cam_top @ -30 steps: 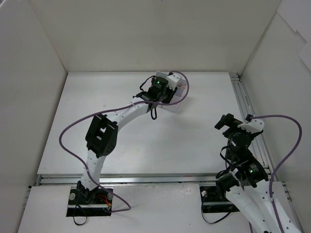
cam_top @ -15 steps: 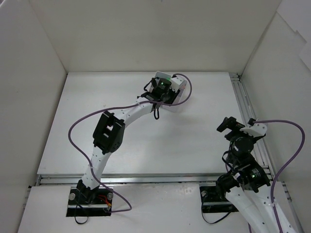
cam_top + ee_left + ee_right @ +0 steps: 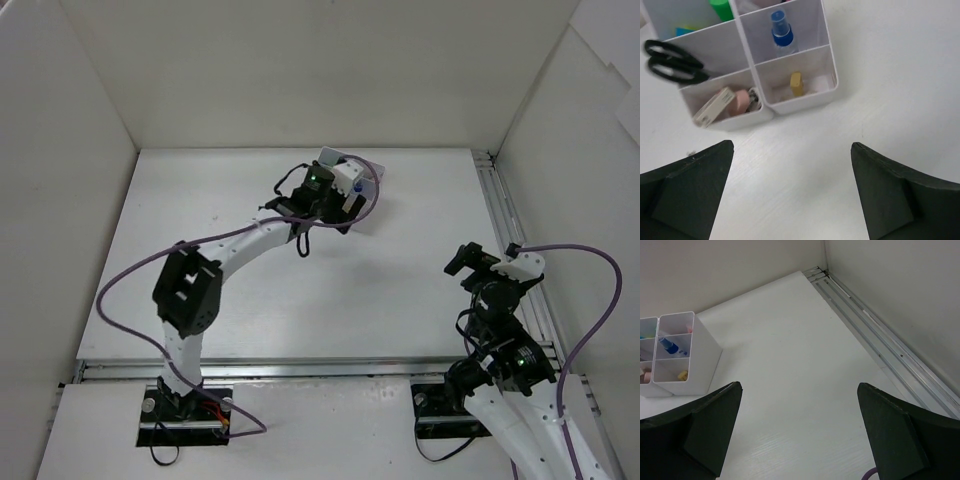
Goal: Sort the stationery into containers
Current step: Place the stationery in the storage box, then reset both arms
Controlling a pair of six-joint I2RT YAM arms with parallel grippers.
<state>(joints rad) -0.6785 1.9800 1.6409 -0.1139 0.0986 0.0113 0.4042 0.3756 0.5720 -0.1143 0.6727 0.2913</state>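
Containers (image 3: 805, 101): sitting just ahead of the left jaws, gaping empty; right jaws, likewise gaping empty, idling well apart.

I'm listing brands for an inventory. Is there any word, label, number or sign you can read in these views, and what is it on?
No text can be read in any view.
blue-capped bottle: no label legible.
tan and white eraser: no print shows on it.
scissors: no marking visible on the black handles.
bins: plain white walls, no lettering.
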